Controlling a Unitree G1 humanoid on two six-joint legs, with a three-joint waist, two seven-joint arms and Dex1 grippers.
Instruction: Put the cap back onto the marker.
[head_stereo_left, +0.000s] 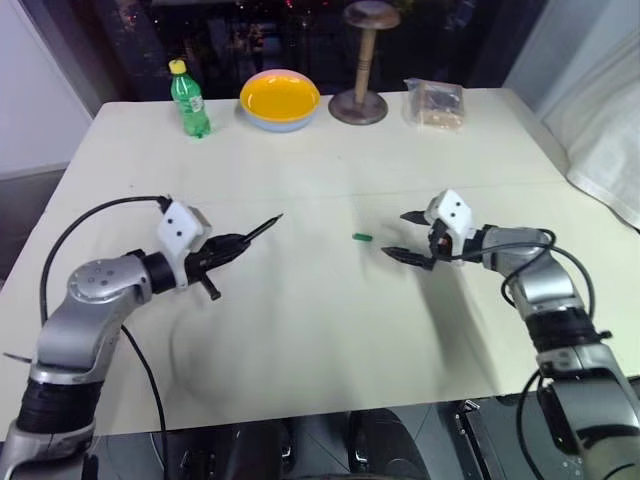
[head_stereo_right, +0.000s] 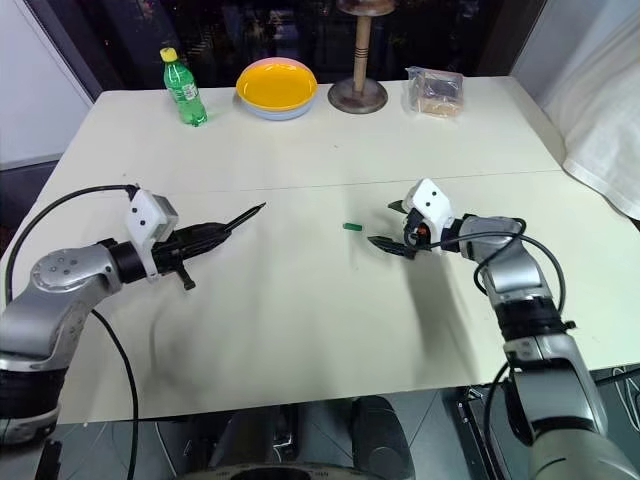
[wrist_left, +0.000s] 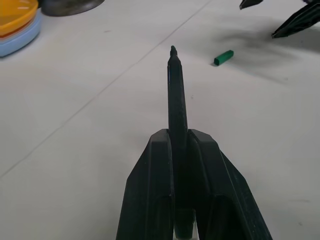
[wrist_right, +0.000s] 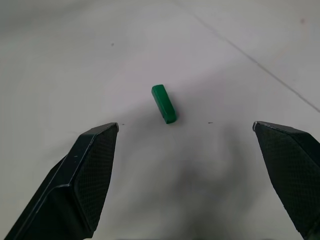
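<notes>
The left gripper (wrist_left: 182, 165) is clamped on the thin dark marker (head_stereo_left: 262, 228), tip bare and pointing toward the tiny green plastic cap (head_stereo_left: 362, 237). That cap lies loose on the cream table (head_stereo_left: 320, 330), just ahead of the wide-open, empty right gripper (head_stereo_left: 409, 236). Picking it up and capping remain.
</notes>
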